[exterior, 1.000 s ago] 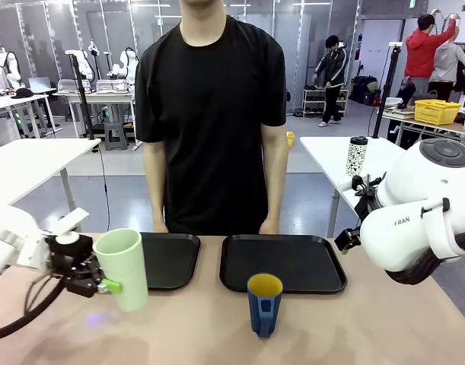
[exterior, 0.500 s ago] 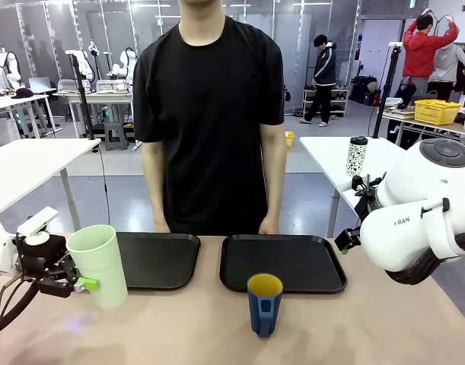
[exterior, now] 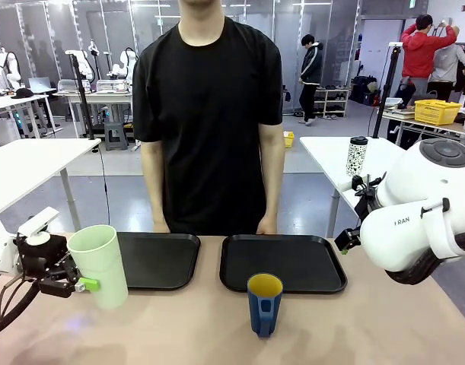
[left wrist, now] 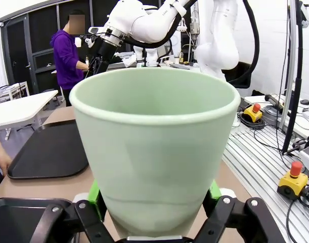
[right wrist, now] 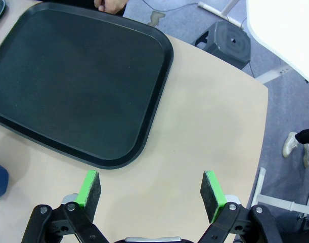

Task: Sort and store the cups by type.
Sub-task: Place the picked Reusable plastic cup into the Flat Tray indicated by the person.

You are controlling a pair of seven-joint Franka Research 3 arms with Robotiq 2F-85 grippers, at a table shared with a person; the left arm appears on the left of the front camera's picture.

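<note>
Front view shows the left tool [exterior: 86, 284] gripping a tall pale mint-green plastic tumbler [exterior: 101, 262], while right wrist view shows the right tool [right wrist: 151, 190] spread wide

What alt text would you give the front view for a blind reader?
The robot's left jaws grip a pale green tumbler beside the left black tray. A blue mug stands on the table near the right tray; a person in black stands behind.
</note>
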